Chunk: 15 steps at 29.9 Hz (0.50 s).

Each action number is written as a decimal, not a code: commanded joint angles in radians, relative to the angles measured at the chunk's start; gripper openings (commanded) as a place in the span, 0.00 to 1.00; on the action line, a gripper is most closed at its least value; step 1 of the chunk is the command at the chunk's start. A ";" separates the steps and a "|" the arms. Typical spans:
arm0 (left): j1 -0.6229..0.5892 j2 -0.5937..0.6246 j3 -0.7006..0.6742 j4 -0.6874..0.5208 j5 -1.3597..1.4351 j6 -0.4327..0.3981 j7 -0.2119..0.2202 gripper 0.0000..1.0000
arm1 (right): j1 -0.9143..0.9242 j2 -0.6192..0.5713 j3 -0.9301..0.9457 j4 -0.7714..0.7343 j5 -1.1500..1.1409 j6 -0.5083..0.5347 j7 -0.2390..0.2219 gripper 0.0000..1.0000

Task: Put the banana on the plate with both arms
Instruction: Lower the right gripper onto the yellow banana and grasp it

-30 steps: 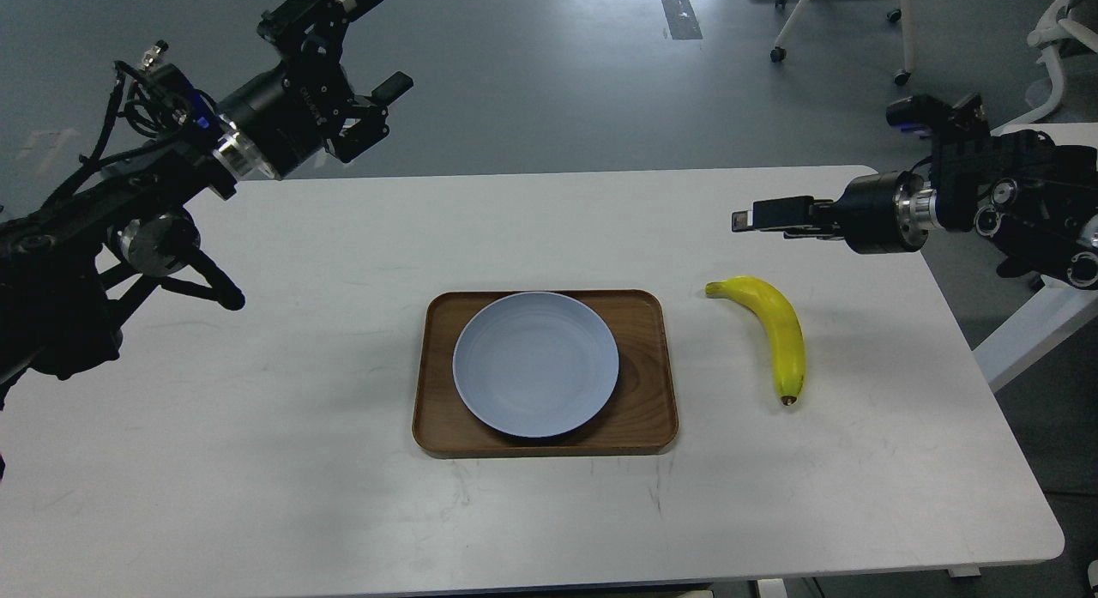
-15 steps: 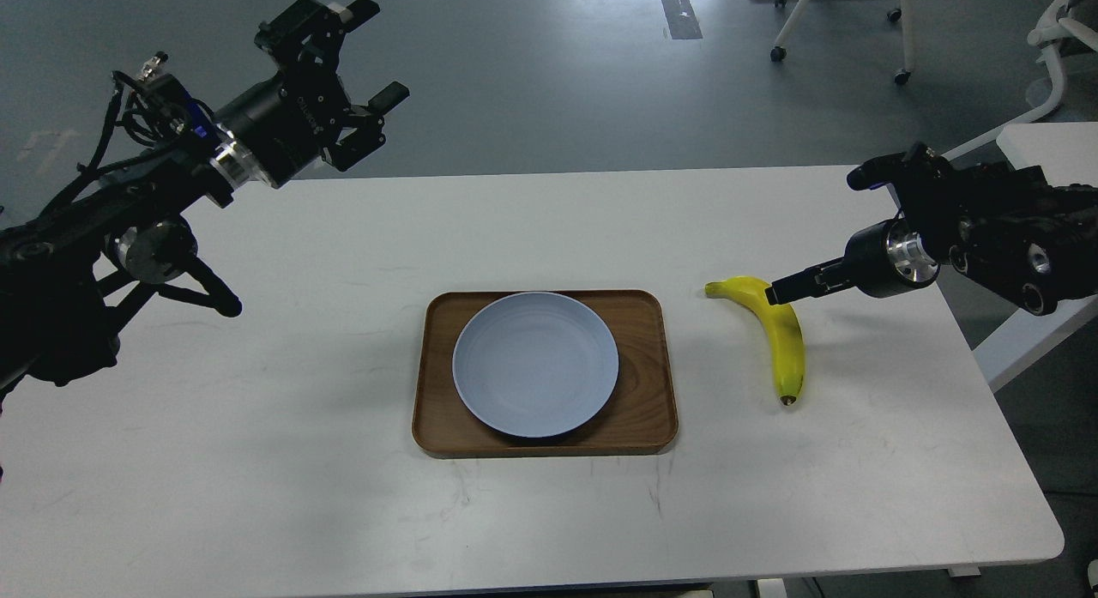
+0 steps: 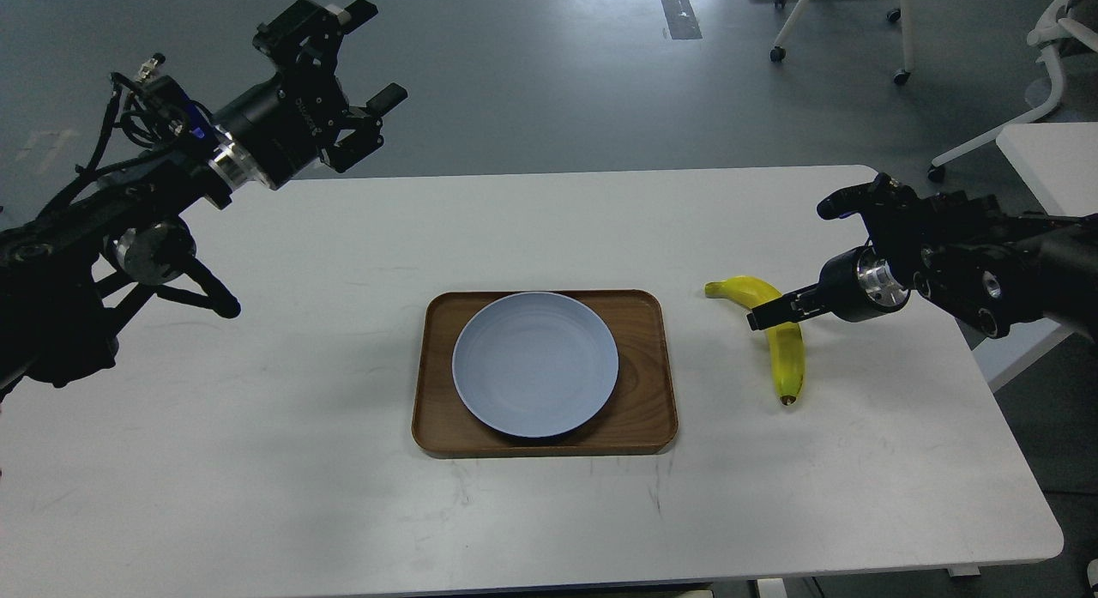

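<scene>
The yellow banana [image 3: 787, 362] lies on the white table right of the tray, dark tip toward me. The pale blue-grey plate [image 3: 535, 363] sits empty on the brown wooden tray [image 3: 645, 413] at the table's middle. My right gripper [image 3: 763, 315] comes in from the right and lies across the banana's upper middle; its fingers merge into one dark shape, so I cannot tell whether it is open or shut or touching the fruit. My left gripper [image 3: 377, 53] is open and empty, raised above the table's far left edge.
The white table [image 3: 257, 461] ends close behind the left gripper and just right of the banana. Office chair bases [image 3: 841, 32] stand on the grey floor behind. A second white table [image 3: 1051, 156] is at the far right.
My right arm has swung down and toward me from above the far right of the table, bringing its gripper onto the banana. The banana, plate and left arm have hardly moved.
</scene>
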 commanded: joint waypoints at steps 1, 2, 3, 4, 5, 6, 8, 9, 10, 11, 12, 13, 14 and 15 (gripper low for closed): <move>0.000 0.000 0.000 0.000 0.000 0.000 0.000 0.98 | -0.002 0.001 -0.003 0.001 0.000 0.000 0.000 0.86; 0.000 0.000 0.000 0.000 0.000 0.000 0.000 0.98 | -0.004 0.001 -0.006 0.001 0.000 0.000 0.000 0.78; 0.000 0.000 0.000 0.000 0.000 0.000 0.000 0.98 | -0.005 0.001 -0.006 0.001 0.000 0.000 0.000 0.73; 0.000 0.000 0.000 0.000 0.000 0.000 0.000 0.98 | -0.008 0.001 -0.007 0.002 0.000 0.000 0.000 0.64; 0.000 0.000 -0.001 0.000 0.000 0.000 0.000 0.98 | -0.010 0.001 -0.007 0.002 0.000 0.000 0.000 0.61; 0.000 0.000 -0.001 0.000 0.000 0.000 0.000 0.98 | -0.010 0.003 -0.007 0.002 0.000 0.000 0.000 0.57; 0.000 0.000 -0.001 0.000 0.000 0.000 0.000 0.98 | -0.010 0.004 -0.007 0.002 0.000 0.000 0.000 0.42; 0.000 0.000 -0.001 0.000 0.000 0.000 0.000 0.98 | -0.010 0.004 -0.007 0.002 0.000 0.000 0.000 0.39; 0.000 0.000 -0.001 0.000 0.000 0.000 0.000 0.98 | -0.010 0.004 -0.007 0.004 0.000 0.000 0.000 0.34; 0.000 0.000 0.000 0.000 0.000 0.000 0.000 0.98 | -0.010 0.004 -0.007 0.005 0.000 0.000 0.000 0.33; 0.000 0.000 -0.001 0.000 0.000 0.000 0.000 0.98 | -0.010 0.003 -0.007 0.007 0.000 0.000 0.000 0.33; 0.000 0.000 -0.001 0.000 0.000 0.000 0.000 0.98 | -0.010 0.001 -0.007 0.010 0.002 0.000 0.000 0.30; 0.000 0.000 -0.001 0.000 0.000 0.000 0.000 0.98 | -0.008 0.000 -0.007 0.010 0.002 0.000 0.000 0.26; 0.000 0.000 -0.001 0.000 0.000 0.000 0.000 0.98 | -0.008 -0.005 -0.007 0.011 0.002 0.000 0.000 0.22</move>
